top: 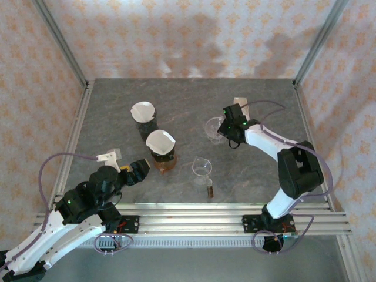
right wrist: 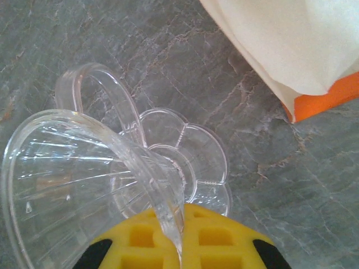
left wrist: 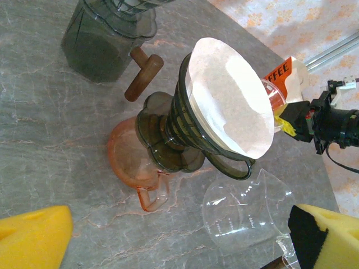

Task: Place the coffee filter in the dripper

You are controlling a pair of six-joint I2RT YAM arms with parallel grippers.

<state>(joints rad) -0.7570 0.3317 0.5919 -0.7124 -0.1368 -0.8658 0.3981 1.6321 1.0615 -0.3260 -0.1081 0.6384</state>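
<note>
Your right gripper sits right of centre in the overhead view. Its jaws are closed on the rim of the clear dripper. In the right wrist view the dripper's glass wall runs down into the yellow pads at the bottom edge. Its handle loops up at the upper left and its scalloped base rests on the grey table.

The coffee filter pack lies just above that gripper in the overhead view, towards the top right of the table. It is apart from the dripper. From the right wrist it fills the upper right corner as white paper over an orange edge.

Your left gripper is at lower left in the overhead view, with its jaws wide apart and nothing between them. In the left wrist view its yellow pads sit in the two bottom corners.

Ahead of the left gripper, a dark dripper lined with a paper filter stands on an amber server. A clear glass server stands just to the right of the amber server, on its own. A second dark dripper with a filter in it stands further up the table.
</note>
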